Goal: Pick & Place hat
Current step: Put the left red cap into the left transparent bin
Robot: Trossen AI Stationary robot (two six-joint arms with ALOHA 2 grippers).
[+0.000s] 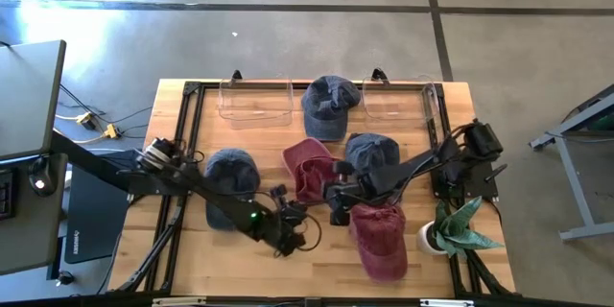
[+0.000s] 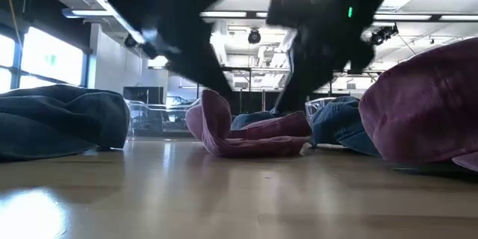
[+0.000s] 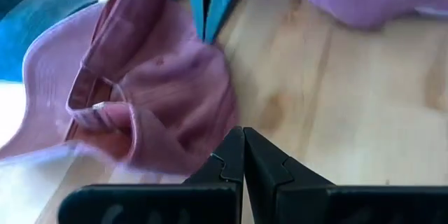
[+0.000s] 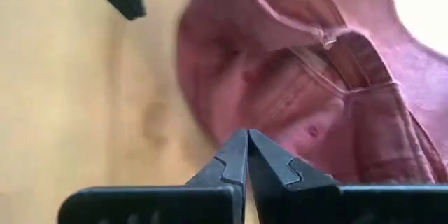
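Observation:
A dark red hat (image 1: 309, 168) lies crumpled and upside down in the middle of the table, resting on its crown (image 2: 250, 143). My left gripper (image 1: 305, 221) is shut just near of it and points toward the far right; its shut tips (image 3: 243, 133) show against the hat's cloth (image 3: 175, 91). My right gripper (image 1: 334, 197) is shut at the hat's near right edge and slants down toward the left, its tips (image 4: 246, 134) over the outer edge of the hat's crown. Nothing shows between either pair of fingers. My left gripper's shut tips stand close before the red hat's near edge (image 3: 203, 150); I cannot tell whether they touch it. My right gripper's shut tips stand at the hat's crown, slanting down from the right; I cannot tell whether they touch it.
Blue hats lie at the left (image 1: 230, 173), far middle (image 1: 331, 106) and right of centre (image 1: 372, 149). A second red hat (image 1: 379, 240) lies near the right front. Two clear bins (image 1: 257, 101) (image 1: 398, 101) stand along the far edge, and a potted plant (image 1: 456, 230) stands at the right.

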